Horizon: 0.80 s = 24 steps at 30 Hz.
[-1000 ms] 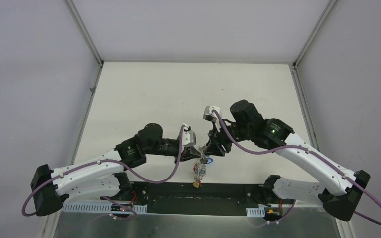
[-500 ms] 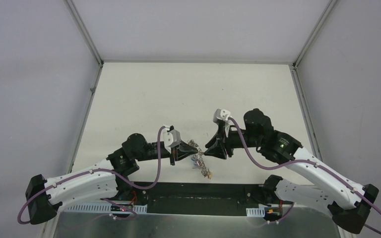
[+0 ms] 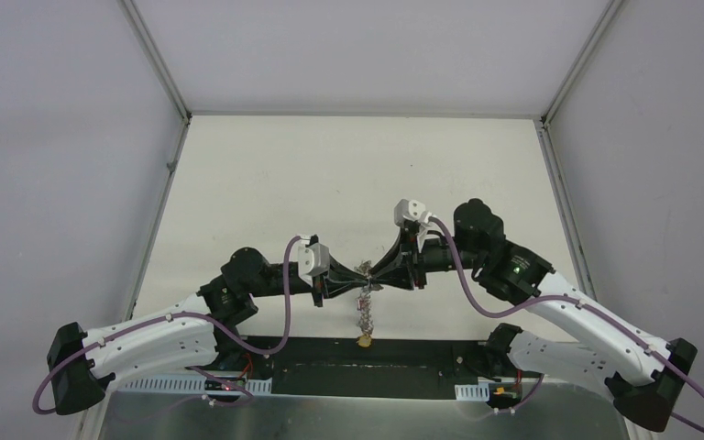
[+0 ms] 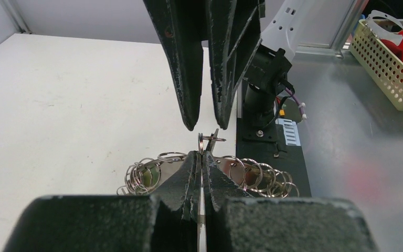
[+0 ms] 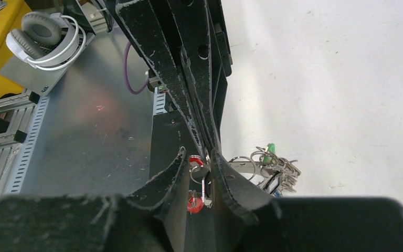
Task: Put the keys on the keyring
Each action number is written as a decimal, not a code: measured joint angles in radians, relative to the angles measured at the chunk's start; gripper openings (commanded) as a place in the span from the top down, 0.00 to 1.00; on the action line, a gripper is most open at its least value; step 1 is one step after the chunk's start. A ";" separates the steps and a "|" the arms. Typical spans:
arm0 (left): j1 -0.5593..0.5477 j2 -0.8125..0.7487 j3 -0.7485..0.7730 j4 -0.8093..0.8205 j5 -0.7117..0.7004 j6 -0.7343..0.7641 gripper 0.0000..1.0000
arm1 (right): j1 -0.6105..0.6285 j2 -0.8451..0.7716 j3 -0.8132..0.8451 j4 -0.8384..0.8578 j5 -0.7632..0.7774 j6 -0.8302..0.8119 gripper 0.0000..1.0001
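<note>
My left claw is pinched fully together on the keyring. A thin edge of metal shows in the slit between its rough, black, wedge-shaped fingers. Bright wire loops fan out on both sides of that pinch, overlapping like coils. One small loop stands up just past my fingertips.

My right claw meets the left tip to tip, held above the pale matte table. Its jaws are narrow but not together: a slim gap shows between the two scuffed, tapering fingers. In that gap sit two red plastic pieces and a bit of bent wire. I cannot tell whether my pads actually touch them.

Past the right fingers, the ring's flat grey band curves away, crowded with loops, small keys and a green tag.

From above, the bundle hangs between both claws. A thin strand of small bits dangles from it toward the near edge of the table, ending in a yellowish tag.
</note>
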 measured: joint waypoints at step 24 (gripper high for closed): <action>0.000 -0.007 0.000 -0.009 0.035 0.005 1.00 | 0.000 0.032 -0.071 0.026 -0.026 -0.006 1.00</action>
